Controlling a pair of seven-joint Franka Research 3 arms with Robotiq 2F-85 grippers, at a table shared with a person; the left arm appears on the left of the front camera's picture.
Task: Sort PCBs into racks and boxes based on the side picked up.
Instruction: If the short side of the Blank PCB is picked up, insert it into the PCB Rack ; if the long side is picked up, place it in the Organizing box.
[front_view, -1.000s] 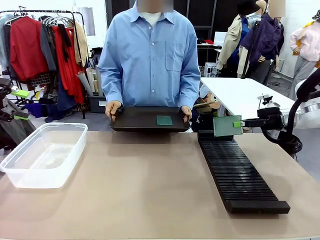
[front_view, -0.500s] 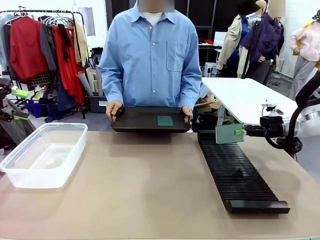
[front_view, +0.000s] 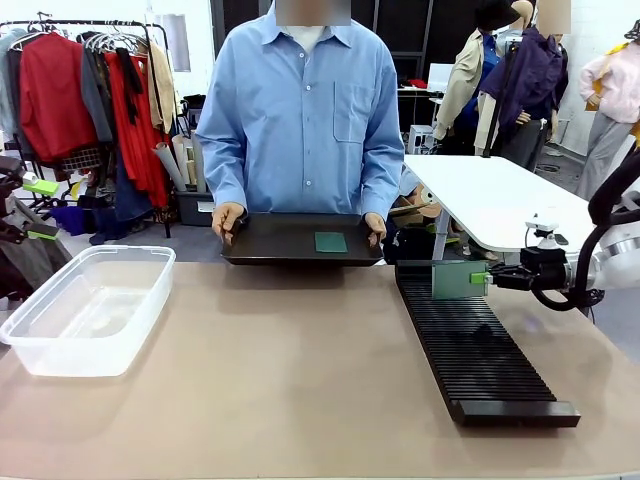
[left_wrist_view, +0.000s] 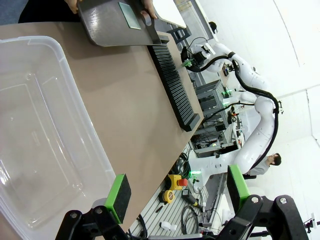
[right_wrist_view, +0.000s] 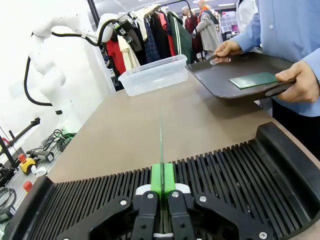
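My right gripper is shut on the edge of a green PCB, holding it upright just over the far end of the long black rack. In the right wrist view the held PCB shows edge-on, rising from my right gripper above the rack's slots. A person holds a black tray with another PCB lying flat on it. The clear box stands at the left. My left gripper hangs open beside the box, and it stands at the left edge in the front view.
The person stands at the table's far side with both hands on the tray. Bare brown tabletop lies between box and rack. A white table stands behind at the right and a clothes rail at the back left.
My right gripper has come down and slightly right with the PCB, from above the rack's far end to just over its slots. The left arm and the tray have stayed put.
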